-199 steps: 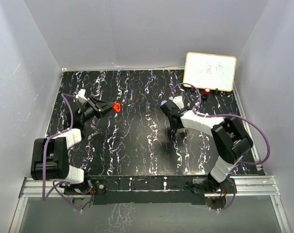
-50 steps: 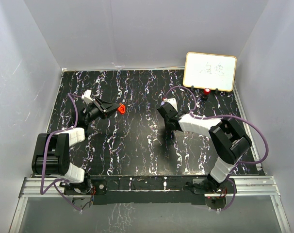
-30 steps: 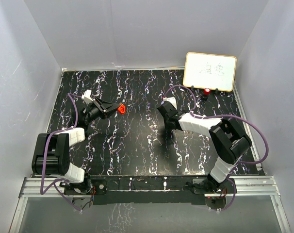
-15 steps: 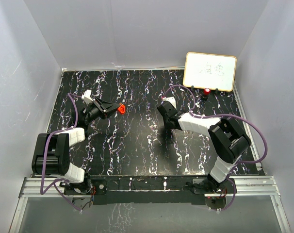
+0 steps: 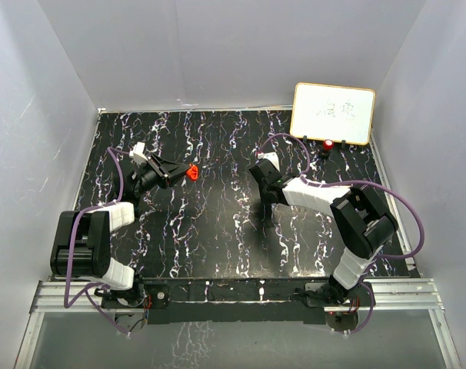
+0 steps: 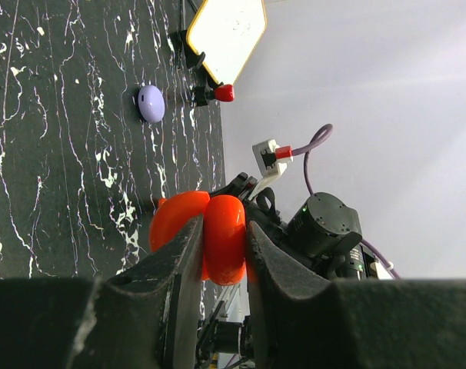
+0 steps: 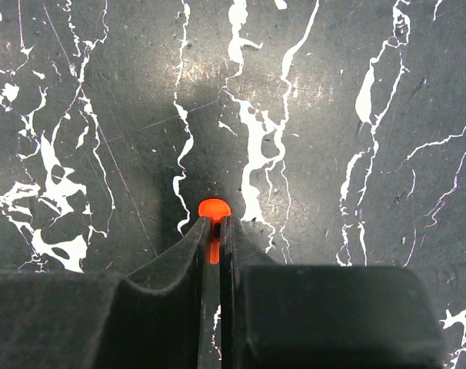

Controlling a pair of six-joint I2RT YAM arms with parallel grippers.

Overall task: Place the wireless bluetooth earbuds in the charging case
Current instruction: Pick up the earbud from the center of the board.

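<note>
My left gripper (image 6: 221,231) is shut on a red charging case (image 6: 211,231), holding it by its two faces above the table; the top view shows this case (image 5: 191,171) at the gripper's tip (image 5: 181,171), left of centre. My right gripper (image 7: 215,223) slants down at the black marbled table (image 7: 333,115) and is shut on a tiny red earbud (image 7: 214,207), whose round head pokes out past the fingertips while the stem sits between them. In the top view the right gripper (image 5: 270,198) hides that earbud.
A lavender round case (image 6: 151,103) lies on the table near the whiteboard (image 5: 333,113). A small red object (image 5: 327,144) sits at the whiteboard's foot. White walls enclose the table on three sides.
The right gripper's jaws have closed onto the red earbud. The left arm with the red case has stayed still.
</note>
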